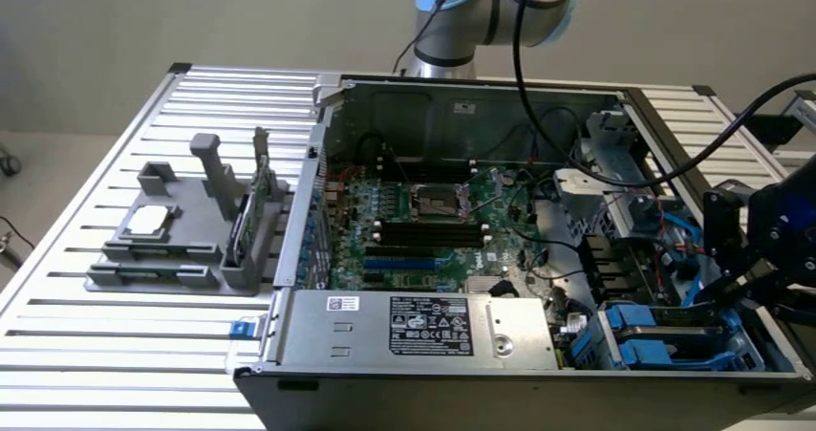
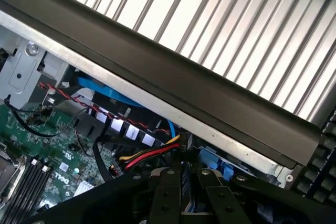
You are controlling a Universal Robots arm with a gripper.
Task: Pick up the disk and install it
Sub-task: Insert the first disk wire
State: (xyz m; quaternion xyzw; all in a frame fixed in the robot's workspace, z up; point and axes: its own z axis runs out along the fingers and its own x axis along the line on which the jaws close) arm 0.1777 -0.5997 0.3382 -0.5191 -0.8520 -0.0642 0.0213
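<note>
Exterior view: blue-framed disk [image 1: 674, 340] inside open computer case [image 1: 460, 111], corner bay.

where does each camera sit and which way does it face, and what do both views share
Exterior view: off the arm, high up, looking down into the open computer case on the slatted table; shows the arm and, at the exterior view's right, the tool.
Wrist view: on the wrist, looking past the tool across the case's rim to the table.
Shared: motherboard, case, table, tool.
</note>
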